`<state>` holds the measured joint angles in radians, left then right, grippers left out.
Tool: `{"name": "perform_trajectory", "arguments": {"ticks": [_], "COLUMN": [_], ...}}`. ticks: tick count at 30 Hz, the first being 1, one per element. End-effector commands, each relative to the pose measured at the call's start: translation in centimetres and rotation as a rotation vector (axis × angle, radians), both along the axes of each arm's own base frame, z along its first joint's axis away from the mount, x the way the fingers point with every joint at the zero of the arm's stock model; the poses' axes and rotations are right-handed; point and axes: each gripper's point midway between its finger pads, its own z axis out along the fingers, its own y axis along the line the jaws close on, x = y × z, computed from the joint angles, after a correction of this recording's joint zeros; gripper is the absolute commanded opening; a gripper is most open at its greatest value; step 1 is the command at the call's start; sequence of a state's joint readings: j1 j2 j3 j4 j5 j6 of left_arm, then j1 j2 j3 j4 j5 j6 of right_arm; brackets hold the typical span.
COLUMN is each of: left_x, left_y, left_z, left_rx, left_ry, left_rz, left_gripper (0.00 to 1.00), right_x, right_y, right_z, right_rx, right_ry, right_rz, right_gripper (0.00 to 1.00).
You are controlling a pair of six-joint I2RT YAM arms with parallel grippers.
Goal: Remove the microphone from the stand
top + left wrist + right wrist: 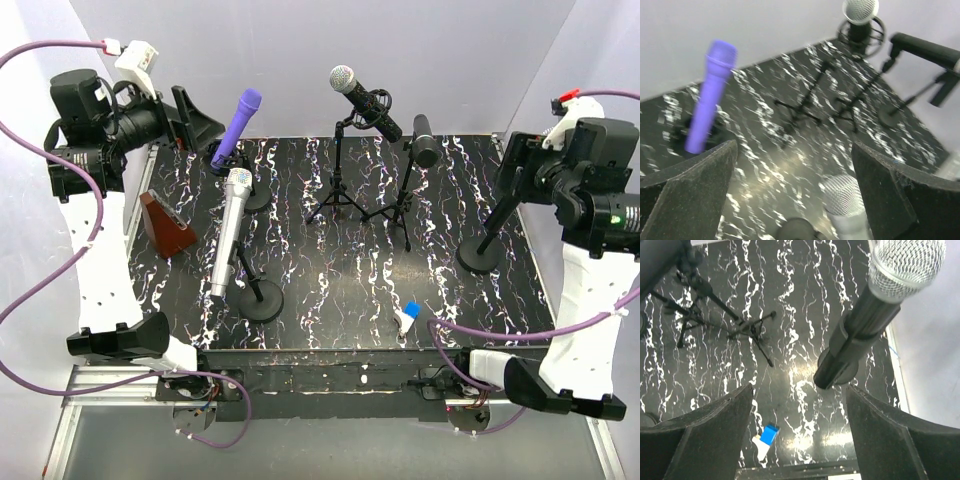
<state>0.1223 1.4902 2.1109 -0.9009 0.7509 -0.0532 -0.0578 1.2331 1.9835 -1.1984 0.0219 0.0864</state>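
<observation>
purple microphone (237, 128), silver microphone (228, 232), black tabletop (340, 290) veined white, brown wedge (163, 225), blue-and-white tag (408, 317)

the table (350, 290) has a black top veined with white. three round stand feet sit on it: the front-left round base (262, 300), the back-left round base (257, 197) and the right round base (480, 258). the left tripod (335, 205) and the right tripod (398, 215) stand side by side at the back middle. a brown wedge (165, 225) rests at the left edge. a small blue-and-white object (408, 318) lies near the front edge.
</observation>
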Motion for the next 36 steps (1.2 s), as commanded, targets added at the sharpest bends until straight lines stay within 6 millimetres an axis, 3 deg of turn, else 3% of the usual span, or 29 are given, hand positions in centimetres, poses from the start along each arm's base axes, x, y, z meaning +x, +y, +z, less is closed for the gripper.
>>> {"name": "perform_trajectory", "arguments": {"ticks": [1,7,13,16,23,28,36], "left_x": [-6.2,-10.2,-12.3,-13.3,-13.1,-13.0,-13.6], "left_y": [-3.1,-4.2,-3.5,-3.7,-4.3,-4.6,-5.3], "left_z": [-0.2,-0.5,-5.0,-7.1,-8.1,-9.4,-11.8], "left_rx": [-0.110,-0.145,-0.111,-0.080,-0.078,-0.079,-0.086], "left_ry": [0.148,0.248,0.390,0.435,0.456,0.478,0.558], "left_rz": [-0.196,-0.265,-0.181,-0.225,-0.271,-0.310,-0.370], "left_gripper": [0.98,0.98,0.96,0.94,0.90,0.77,0.70], "right_x": [-2.2,-2.9,-2.3,-1.4,-0.3,-0.4,0.1], "right_y": [0.1,2.9,2.9,2.7,3.0,3.4,3.3], "right_z": [1.6,3.5,4.9,5.5,5.7,5.5,4.9], "right_rx": [-0.036,-0.021,-0.031,-0.070,-0.054,-0.056,-0.056], "right_ry": [-0.100,-0.253,-0.320,-0.335,-0.339,-0.342,-0.320], "right_rz": [0.027,0.196,0.197,0.209,0.229,0.249,0.251], "right_gripper": [0.82,0.86,0.86,0.86,0.85,0.83,0.82]}}
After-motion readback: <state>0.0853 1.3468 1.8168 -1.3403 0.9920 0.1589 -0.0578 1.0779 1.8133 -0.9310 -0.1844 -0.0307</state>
